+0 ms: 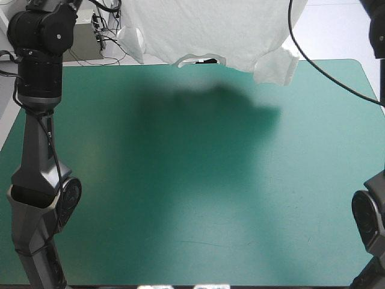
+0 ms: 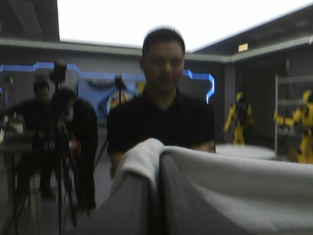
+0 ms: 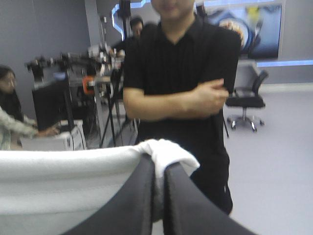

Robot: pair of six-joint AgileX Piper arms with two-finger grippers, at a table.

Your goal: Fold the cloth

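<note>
Teal-green cover (image 1: 198, 229) shadowed; T-shirt (image 1: 204, 30) aloft, pinched by left hand (image 2: 157, 164) and right hand (image 3: 159, 165).

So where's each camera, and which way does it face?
High view: above, behind the robot, looking down at the table; left arm, right arm show, T-shirt lifted.
Left wrist view: on the wrist, level into the room; left gripper shut on the T-shirt.
Right wrist view: the same; right gripper shut on the T-shirt.
All three share the T-shirt.
</note>
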